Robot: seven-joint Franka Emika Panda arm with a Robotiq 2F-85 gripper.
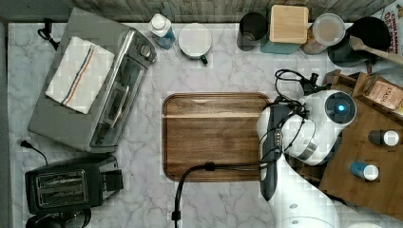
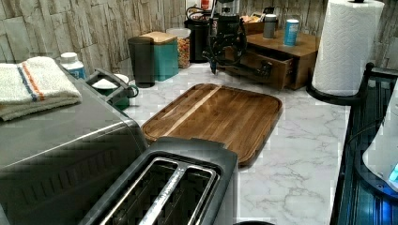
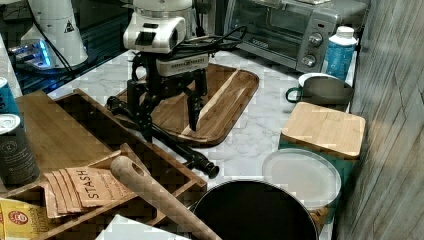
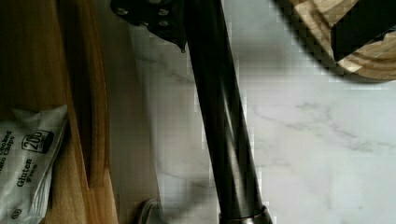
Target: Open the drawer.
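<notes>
Right now the gripper (image 3: 170, 112) straddles the black bar handle (image 3: 165, 140) of the drawer (image 3: 125, 145), fingers spread, nothing gripped. Drawer looks partly out of the wooden box unit (image 2: 281, 56). Close squarely on the bar, then pull straight toward the cutting board (image 3: 220, 100), no twisting.

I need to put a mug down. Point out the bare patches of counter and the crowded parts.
Free: the cutting board itself, and the marble between it, the toaster oven and the toaster. Crowded: the back row of canisters, and the strip by the drawer, where the gripper straddles the handle.
</notes>
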